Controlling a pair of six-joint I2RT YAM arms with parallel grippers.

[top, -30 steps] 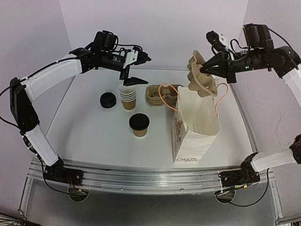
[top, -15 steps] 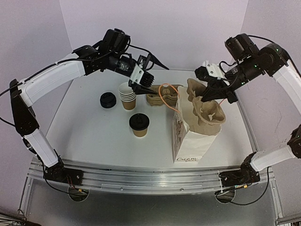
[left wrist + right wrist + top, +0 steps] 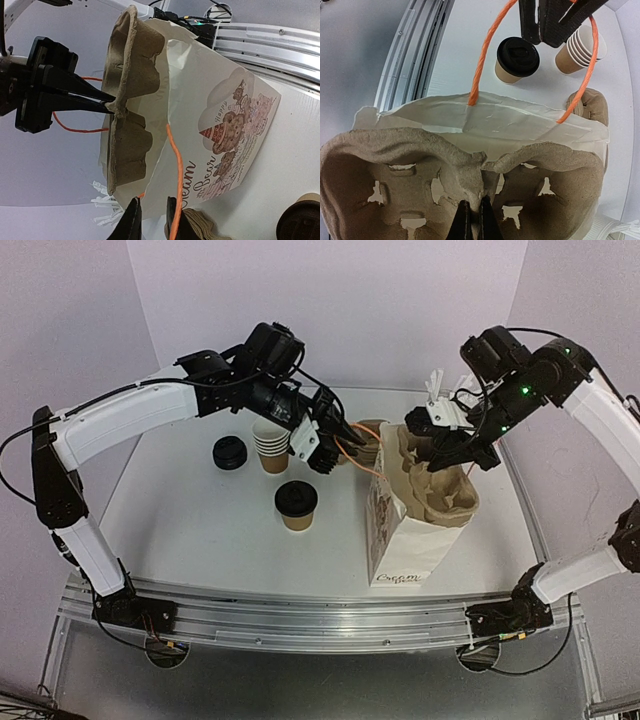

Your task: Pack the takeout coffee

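The takeout coffee (image 3: pixel 296 505), a brown cup under a black lid, stands upright on the table left of the white paper bag (image 3: pixel 405 540); the right wrist view shows the coffee (image 3: pixel 516 60) beyond the bag's far wall. My right gripper (image 3: pixel 445 448) is shut on the middle ridge of a brown pulp cup carrier (image 3: pixel 395 165), which sits tilted in the bag's mouth. My left gripper (image 3: pixel 152 212) is at the bag's orange cord handle (image 3: pixel 172 165). Its jaws stand a narrow gap apart, and the cord runs along the outer side of one finger.
A stack of lidless brown cups (image 3: pixel 271 443) and a stack of black lids (image 3: pixel 229 452) stand behind the coffee. More pulp carriers (image 3: pixel 592 107) lie stacked just behind the bag. A metal rail (image 3: pixel 300 615) runs along the table's near edge.
The right gripper brought the carrier down from above the bag into its mouth. The left gripper swung right from over the cup stack to the bag's handle, and its jaws narrowed.
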